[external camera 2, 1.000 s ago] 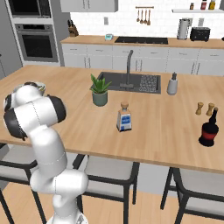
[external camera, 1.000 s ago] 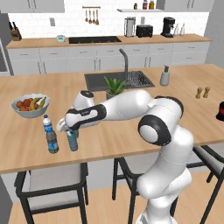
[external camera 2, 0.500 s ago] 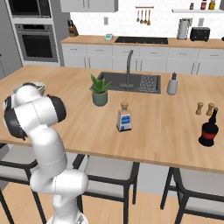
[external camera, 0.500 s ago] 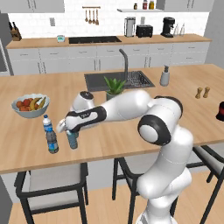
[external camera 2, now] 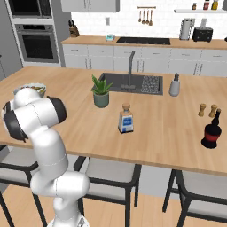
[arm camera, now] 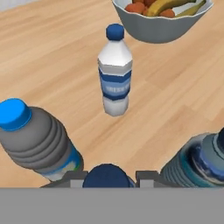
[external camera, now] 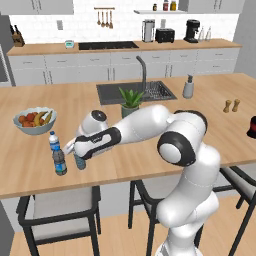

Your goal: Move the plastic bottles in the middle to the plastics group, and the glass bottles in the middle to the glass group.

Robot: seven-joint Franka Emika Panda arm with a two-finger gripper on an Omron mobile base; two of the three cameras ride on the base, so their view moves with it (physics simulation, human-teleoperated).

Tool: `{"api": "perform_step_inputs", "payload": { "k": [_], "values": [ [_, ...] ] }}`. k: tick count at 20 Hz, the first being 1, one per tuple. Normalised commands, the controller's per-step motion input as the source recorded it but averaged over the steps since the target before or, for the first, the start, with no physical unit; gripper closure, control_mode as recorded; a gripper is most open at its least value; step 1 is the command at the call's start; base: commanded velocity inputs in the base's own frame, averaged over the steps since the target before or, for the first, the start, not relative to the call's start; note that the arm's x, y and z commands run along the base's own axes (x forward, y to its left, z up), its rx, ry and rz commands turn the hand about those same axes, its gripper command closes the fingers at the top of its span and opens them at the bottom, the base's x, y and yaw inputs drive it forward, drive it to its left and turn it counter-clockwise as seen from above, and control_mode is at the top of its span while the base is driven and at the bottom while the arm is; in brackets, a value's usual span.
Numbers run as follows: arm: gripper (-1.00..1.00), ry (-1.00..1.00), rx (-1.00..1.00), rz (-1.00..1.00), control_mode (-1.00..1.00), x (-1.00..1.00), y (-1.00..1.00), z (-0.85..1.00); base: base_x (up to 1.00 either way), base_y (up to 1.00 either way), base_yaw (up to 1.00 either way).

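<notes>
Claw (arm camera: 108,177) gripping one dark-capped bottle (arm camera: 107,176), three more water bottles (arm camera: 114,72) around, one fruit bowl (arm camera: 159,26).

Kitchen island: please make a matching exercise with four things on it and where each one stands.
Things:
1. fruit bowl
2. potted plant
3. dark red-banded bottle
4. salt and pepper shakers

Places:
a. beside the sink
b. behind the dark bottle
c. far left, behind the water bottles
d. near the island's right front edge

Pairs: 1-c, 2-a, 3-d, 4-b
</notes>
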Motion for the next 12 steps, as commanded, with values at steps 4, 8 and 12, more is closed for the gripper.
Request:
{"api": "perform_step_inputs", "payload": {
  "k": [4, 8, 12],
  "values": [
    [1.00, 0.00, 0.08, 0.03, -1.00, 0.12, 0.00, 0.00, 0.00, 0.00, 0.00],
    [1.00, 0.00, 0.08, 0.05, -1.00, 0.11, 0.00, 0.00, 0.00, 0.00, 0.00],
    [1.00, 0.01, 0.05, 0.06, -1.00, 0.01, 0.00, -0.08, 0.00, 0.00, 0.00]
  ]
}}
